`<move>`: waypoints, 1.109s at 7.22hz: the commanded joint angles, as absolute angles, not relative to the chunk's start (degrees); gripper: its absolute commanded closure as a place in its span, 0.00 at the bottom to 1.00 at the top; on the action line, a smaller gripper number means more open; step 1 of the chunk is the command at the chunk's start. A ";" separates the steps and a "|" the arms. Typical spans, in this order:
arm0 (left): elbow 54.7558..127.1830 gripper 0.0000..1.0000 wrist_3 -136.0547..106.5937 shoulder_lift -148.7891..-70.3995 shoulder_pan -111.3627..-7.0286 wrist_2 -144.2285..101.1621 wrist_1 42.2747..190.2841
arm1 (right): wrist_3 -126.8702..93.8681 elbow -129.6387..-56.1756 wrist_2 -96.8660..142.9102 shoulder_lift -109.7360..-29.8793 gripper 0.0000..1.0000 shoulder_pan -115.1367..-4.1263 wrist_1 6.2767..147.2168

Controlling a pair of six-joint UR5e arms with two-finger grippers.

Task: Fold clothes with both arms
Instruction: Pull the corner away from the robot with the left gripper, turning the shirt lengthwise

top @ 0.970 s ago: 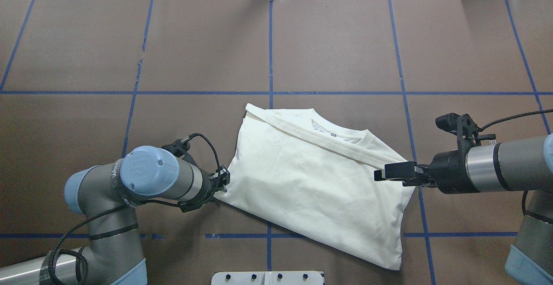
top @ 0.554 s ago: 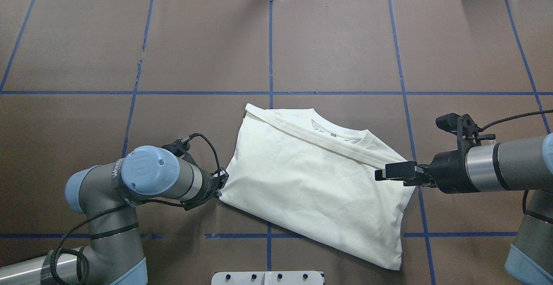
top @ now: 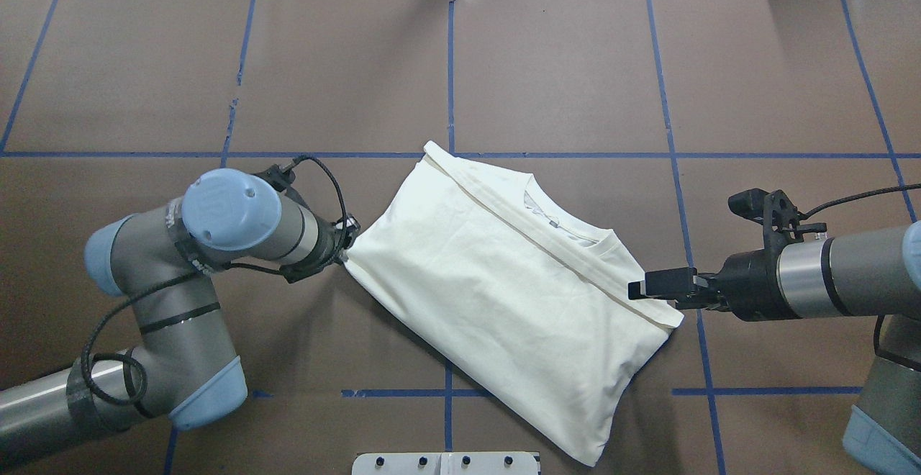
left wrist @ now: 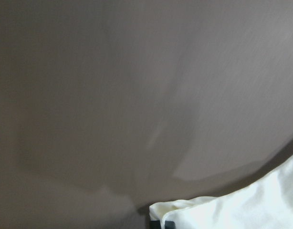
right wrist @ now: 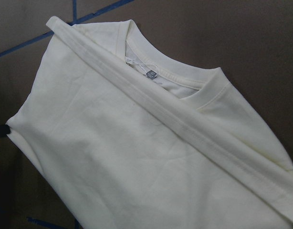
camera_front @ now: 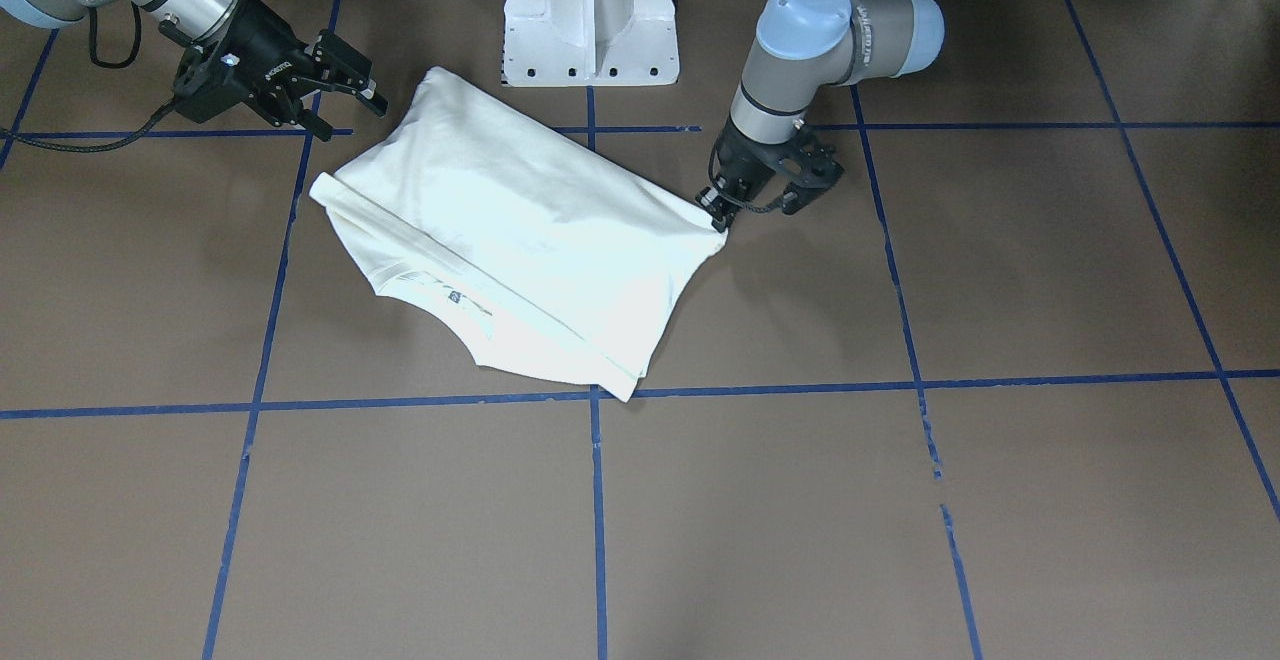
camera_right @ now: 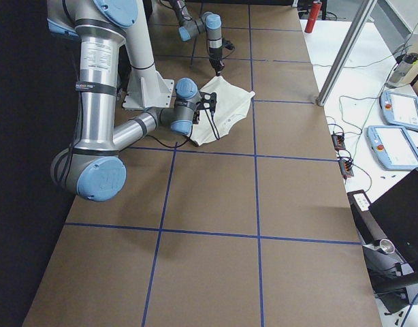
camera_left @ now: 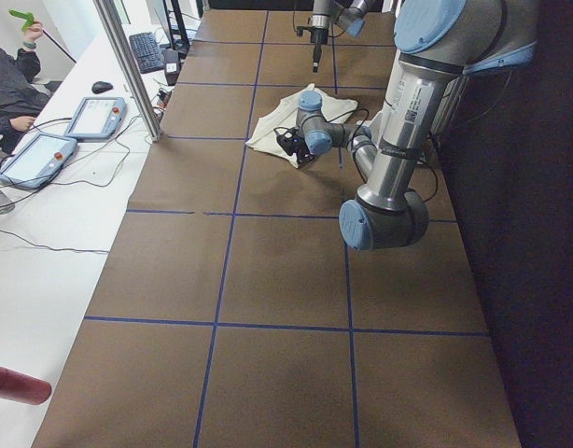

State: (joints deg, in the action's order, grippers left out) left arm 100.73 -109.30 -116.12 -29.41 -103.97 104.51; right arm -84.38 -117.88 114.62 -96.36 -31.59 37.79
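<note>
Just beyond the base (top: 446,463), the folded shirt (top: 504,288) lay diagonally on the table (top: 575,65). The left end effector (top: 347,248) pinched its left corner. The right end effector (top: 634,290) hung beside its right edge, jaws apart and empty.

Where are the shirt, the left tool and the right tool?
shirt (top: 504,295), overhead view, on the plain folded middle.
left tool (top: 348,243), overhead view, at its fingertips on the shirt's corner.
right tool (top: 636,289), overhead view, at its fingertips near the shirt's edge.
</note>
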 commanded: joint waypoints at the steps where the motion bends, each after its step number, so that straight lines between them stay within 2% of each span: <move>1: 91.72 1.00 -103.56 -124.31 -35.92 -103.97 103.88 | -84.29 -116.90 114.70 -96.50 0.00 -32.69 37.79; 4: 75.02 1.00 -94.51 -134.71 -41.82 -100.31 112.36 | -84.29 -116.28 114.44 -96.33 0.00 -33.40 37.79; 7: 57.89 1.00 -91.67 -142.44 -42.19 -96.60 124.60 | -84.29 -115.32 114.00 -96.06 0.00 -33.40 37.79; 8: 56.79 1.00 -91.67 -142.56 -42.19 -96.59 126.72 | -84.29 -114.96 113.99 -95.98 0.00 -33.40 37.79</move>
State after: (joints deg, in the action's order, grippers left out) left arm 60.30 -91.94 -141.14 -42.15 -97.07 123.36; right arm -84.29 -115.35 114.05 -96.06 -33.39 37.79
